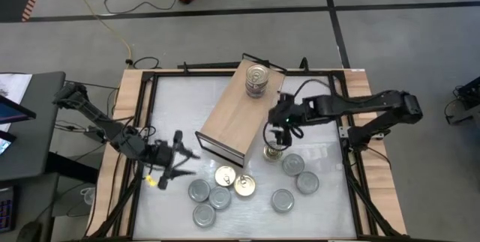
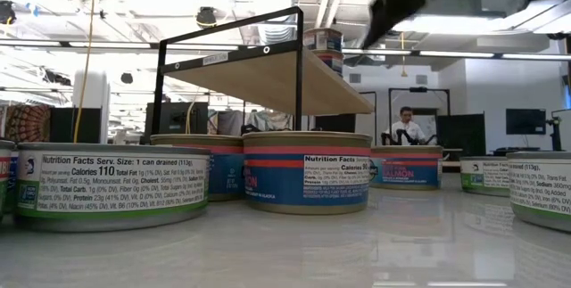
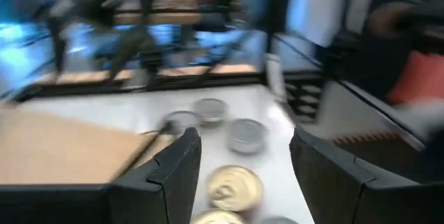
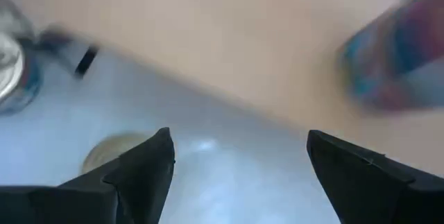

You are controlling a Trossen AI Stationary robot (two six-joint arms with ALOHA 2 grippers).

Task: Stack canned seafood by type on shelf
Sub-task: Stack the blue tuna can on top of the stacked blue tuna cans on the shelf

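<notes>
Wide white table (image 1: 322, 204) inside a black frame, with the shelf (image 1: 238, 115) lying slantwise across its middle and a short stack of gold-lidded tins (image 1: 256, 79) already on the far end of its board. Loose canned seafood spread on the near half of the table: gold-lidded tins (image 1: 234, 180) just off the shelf's near corner, silver-grey tins (image 1: 205, 201) beside them, more silver ones (image 1: 297, 173) toward the right. Right gripper (image 1: 279, 131) spread wide and empty, hovering beside the shelf's long edge, nearly over a lone gold-lidded tin (image 1: 273, 152). Left gripper (image 1: 178, 161) partly spread, empty, moving near the shelf's near-left corner. Likely step: picking up that lone gold tin. Best done by dropping straight down with fingers straddling the flat rim, closing level, then lifting clear of the board's height before swinging over. Gold tins best added to the gold stack already there. Little room between that tin and the shelf edge on one side and the nearest silver tin on the other; plenty of bare board along the shelf's middle and near end.
</notes>
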